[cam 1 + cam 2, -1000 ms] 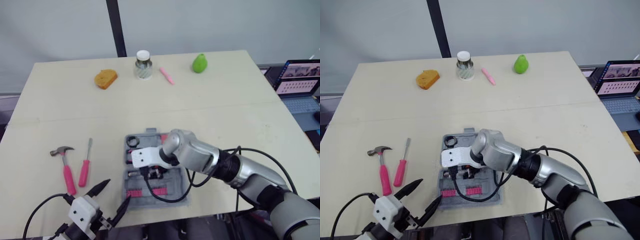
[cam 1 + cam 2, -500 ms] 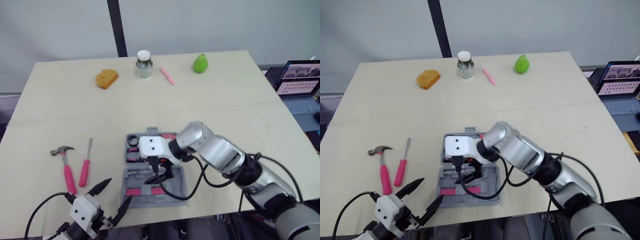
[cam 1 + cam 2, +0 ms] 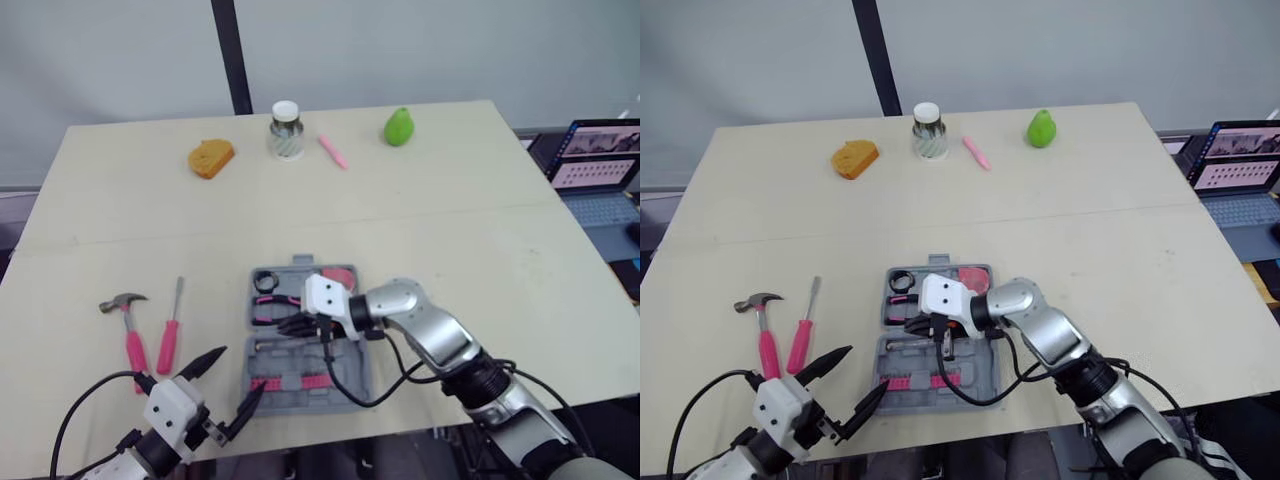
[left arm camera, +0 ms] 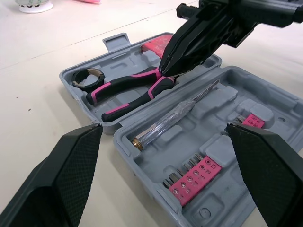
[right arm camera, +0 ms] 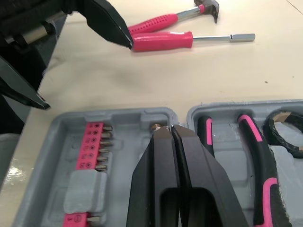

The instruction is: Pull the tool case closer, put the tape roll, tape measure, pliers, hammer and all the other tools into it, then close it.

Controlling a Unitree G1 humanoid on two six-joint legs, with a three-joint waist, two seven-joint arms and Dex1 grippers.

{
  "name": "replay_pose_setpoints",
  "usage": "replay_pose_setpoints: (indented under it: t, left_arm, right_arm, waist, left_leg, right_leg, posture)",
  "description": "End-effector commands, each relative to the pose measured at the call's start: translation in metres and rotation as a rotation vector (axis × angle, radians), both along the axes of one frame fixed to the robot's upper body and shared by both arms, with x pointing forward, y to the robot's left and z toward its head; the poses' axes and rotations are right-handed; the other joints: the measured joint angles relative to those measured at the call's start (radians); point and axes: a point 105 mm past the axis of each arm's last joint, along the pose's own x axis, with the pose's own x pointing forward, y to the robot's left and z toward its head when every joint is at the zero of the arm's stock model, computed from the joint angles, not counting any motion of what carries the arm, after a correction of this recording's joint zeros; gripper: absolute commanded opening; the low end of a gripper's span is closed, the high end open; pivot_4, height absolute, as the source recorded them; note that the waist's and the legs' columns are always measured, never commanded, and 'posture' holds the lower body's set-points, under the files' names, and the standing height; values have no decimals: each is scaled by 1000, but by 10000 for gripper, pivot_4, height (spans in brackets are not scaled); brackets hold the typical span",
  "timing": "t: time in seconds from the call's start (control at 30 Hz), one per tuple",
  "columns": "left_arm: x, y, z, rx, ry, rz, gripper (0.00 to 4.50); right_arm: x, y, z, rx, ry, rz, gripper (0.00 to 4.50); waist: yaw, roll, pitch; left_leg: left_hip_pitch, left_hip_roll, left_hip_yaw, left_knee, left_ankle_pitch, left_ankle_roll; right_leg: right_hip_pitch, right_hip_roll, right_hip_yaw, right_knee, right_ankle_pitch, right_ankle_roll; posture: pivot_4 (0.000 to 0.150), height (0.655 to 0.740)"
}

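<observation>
The open grey tool case lies on the worktop in the lower centre of the head view. Its upper half holds the tape roll, the pliers and the red tape measure. The right hand sits over the middle of the case. Its fingers are pressed together with nothing between them, and their tips are just beside the pliers' handles, at the line where the two halves meet. Whether they touch the pliers cannot be told. The left hand is at the lower left, fingers spread wide and empty, just off the case's lower left corner. The hammer and a pink screwdriver lie side by side on the worktop left of the case, above the left hand.
</observation>
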Motion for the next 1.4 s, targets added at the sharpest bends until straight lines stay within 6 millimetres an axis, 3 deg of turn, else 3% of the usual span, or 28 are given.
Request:
replay_pose_setpoints:
  t: [0.03,0.37,1.4]
  left_arm:
    - [-1,2,6,2,-18,-3,45000]
    - [-1,3,6,8,-19,-1,45000]
    - [0,1,6,8,-20,-11,45000]
  right_arm:
    - [-1,2,-2,7,-27,13,750]
    - [-2,-10,-30,-100,-25,18,750]
    - [1,-32,-74,-317,135,-85,750]
  waist:
    - [0,0,0]
    - [0,0,0]
    - [3,-3,-12]
  left_leg:
    - [0,0,0,0,0,0]
    - [0,0,0,0,0,0]
    - [3,0,0,0,0,0]
  right_leg:
    - [0,0,0,0,0,0]
    - [0,0,0,0,0,0]
    - [2,-1,0,-1,0,0]
  posture:
    - [1500,7400]
    - [1500,7400]
    - [1500,7400]
